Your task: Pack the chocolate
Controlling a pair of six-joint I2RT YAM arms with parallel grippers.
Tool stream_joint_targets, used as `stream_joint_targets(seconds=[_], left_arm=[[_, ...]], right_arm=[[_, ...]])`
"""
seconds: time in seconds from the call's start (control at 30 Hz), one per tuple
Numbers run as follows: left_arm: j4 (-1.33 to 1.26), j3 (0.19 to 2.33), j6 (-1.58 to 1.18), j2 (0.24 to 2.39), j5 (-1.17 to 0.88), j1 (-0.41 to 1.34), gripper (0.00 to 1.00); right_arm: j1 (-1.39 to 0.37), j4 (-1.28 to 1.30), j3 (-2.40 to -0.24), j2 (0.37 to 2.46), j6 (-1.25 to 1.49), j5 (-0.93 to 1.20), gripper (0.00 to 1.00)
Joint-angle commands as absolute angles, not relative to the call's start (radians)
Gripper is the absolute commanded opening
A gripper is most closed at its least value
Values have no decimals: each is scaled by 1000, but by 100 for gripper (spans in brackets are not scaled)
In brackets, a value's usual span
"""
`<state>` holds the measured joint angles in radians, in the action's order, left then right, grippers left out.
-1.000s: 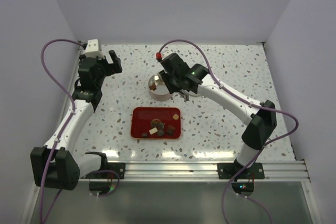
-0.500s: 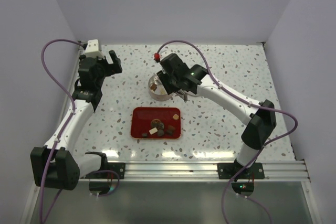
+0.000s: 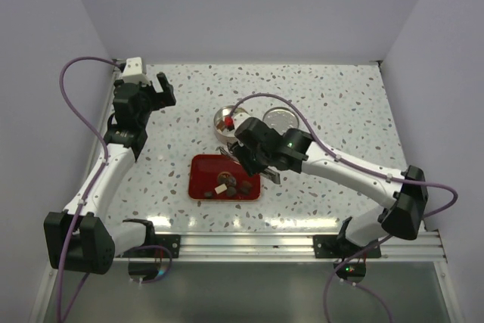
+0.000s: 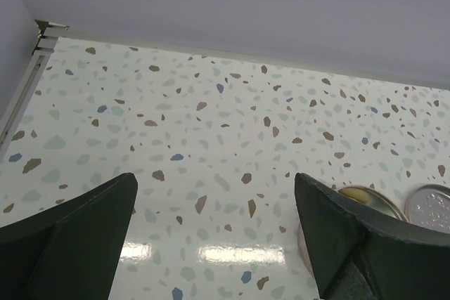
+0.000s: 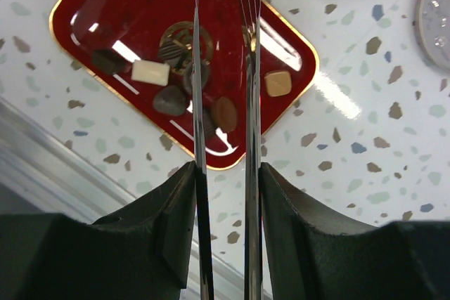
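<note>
Several small pieces of chocolate (image 5: 150,72), dark, brown and cream, lie on the flat red tray (image 5: 126,12); one light-brown square (image 5: 278,83) sits apart near its edge. From above, the chocolate (image 3: 227,187) is clustered in the tray's (image 3: 203,168) near half. My right gripper (image 5: 226,173) is shut on long metal tweezers (image 5: 199,89), whose two blades stand apart over the tray with nothing seen between them. In the top view the right gripper (image 3: 251,156) hovers at the tray's far right corner. My left gripper (image 3: 162,90) is open at the far left, holding nothing.
A round open tin (image 3: 227,120) stands behind the tray, with its round lid (image 3: 280,119) lying flat to its right. Both also show at the lower right of the left wrist view: tin (image 4: 365,198), lid (image 4: 429,205). White walls close the table's far and left sides.
My right arm has swung back from over the tin to the red tray, carrying the tweezers, and the lid now shows. The left arm has not moved.
</note>
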<state>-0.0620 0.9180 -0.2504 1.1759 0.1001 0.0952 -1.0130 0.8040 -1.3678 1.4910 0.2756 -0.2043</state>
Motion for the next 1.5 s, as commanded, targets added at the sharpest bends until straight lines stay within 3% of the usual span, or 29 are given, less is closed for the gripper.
stream_joint_targets(seconds=[0.0, 0.27, 1.47], left_arm=[[-71, 953, -245, 1169, 107, 103, 100], [-60, 960, -248, 1167, 107, 103, 100], [-55, 960, -256, 1169, 106, 103, 100]], right_arm=[[-1049, 813, -1326, 1431, 368, -199, 42], [-1129, 824, -1250, 1436, 440, -184, 43], [-1170, 873, -1250, 1517, 439, -248, 46]])
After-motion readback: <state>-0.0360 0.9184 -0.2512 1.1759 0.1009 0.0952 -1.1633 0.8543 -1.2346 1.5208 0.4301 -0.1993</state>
